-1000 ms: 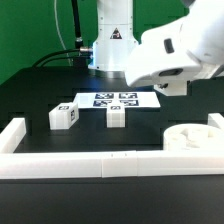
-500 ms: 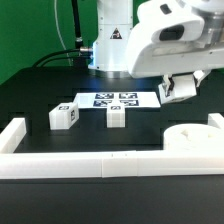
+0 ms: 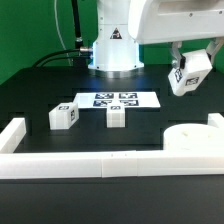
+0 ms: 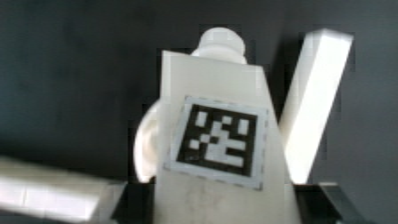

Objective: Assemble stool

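My gripper [image 3: 186, 68] hangs high at the exterior view's right, shut on a white stool leg [image 3: 188, 75] that tilts in the air above the table. In the wrist view the gripper [image 4: 217, 203] grips the same leg [image 4: 214, 95] between both jaws, its square tag facing the camera. The round seat disc [image 3: 195, 141] lies on the table at the exterior view's right, below the held leg. Two more legs [image 3: 65, 116] [image 3: 116, 116] lie on the table left of the middle.
The marker board [image 3: 118, 100] lies behind the two lying legs. A long white rail [image 3: 100, 163] borders the table's front and turns up at the exterior view's left. The robot base [image 3: 112, 45] stands at the back. A white bar [image 4: 320, 100] shows beside the held leg.
The arm has risen and moved toward the exterior view's right, carrying the leg up with it. The parts on the table have not moved.
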